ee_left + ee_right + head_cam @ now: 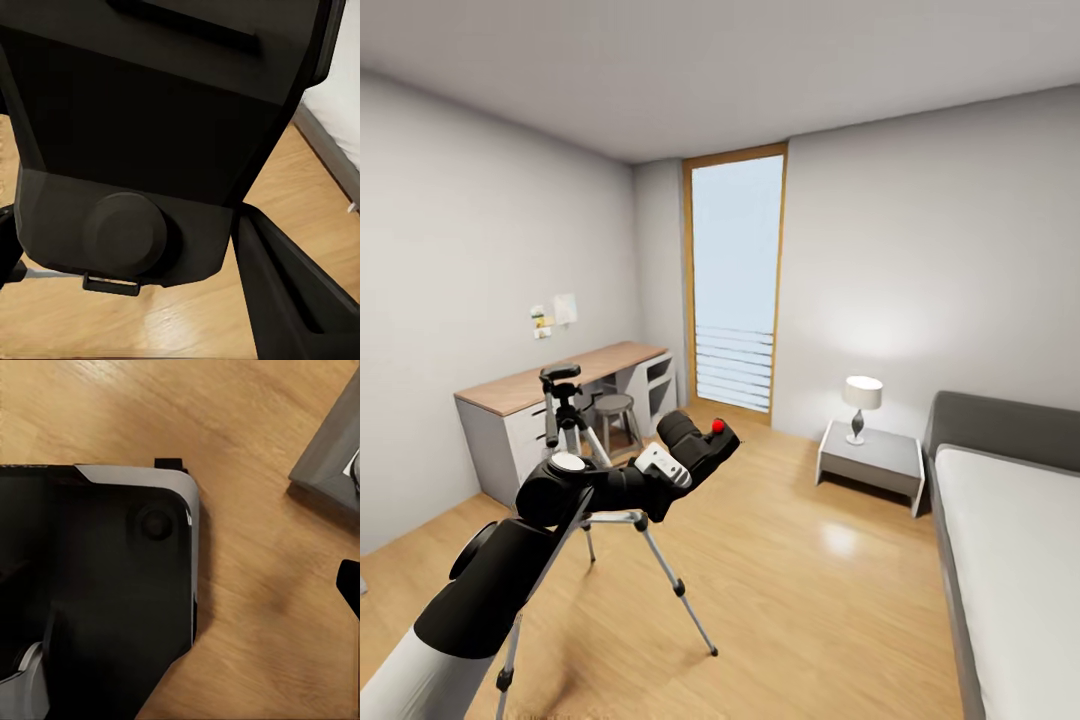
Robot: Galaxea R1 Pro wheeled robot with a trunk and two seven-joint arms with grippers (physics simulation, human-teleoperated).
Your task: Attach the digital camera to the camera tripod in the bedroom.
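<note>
My left gripper (682, 462) is shut on the digital camera (705, 443), a black box with a red button on top, held in the air at mid-height. In the left wrist view the camera's dark body (150, 135) looms close, with one finger (289, 300) beside it. The camera tripod (563, 398) stands on the wood floor just left of and behind the camera, and its black head sits slightly higher. My left arm hides part of the silver legs. At the edge of the right wrist view a dark fingertip (349, 585) hangs over the floor.
A wood-topped desk (565, 375) and a round stool (614, 405) stand behind the tripod. The tall window (735, 285) is straight ahead. A nightstand (872, 460) with a lamp (861, 400) and the grey bed (1010, 540) lie to the right. My dark base (97, 585) is below the right arm.
</note>
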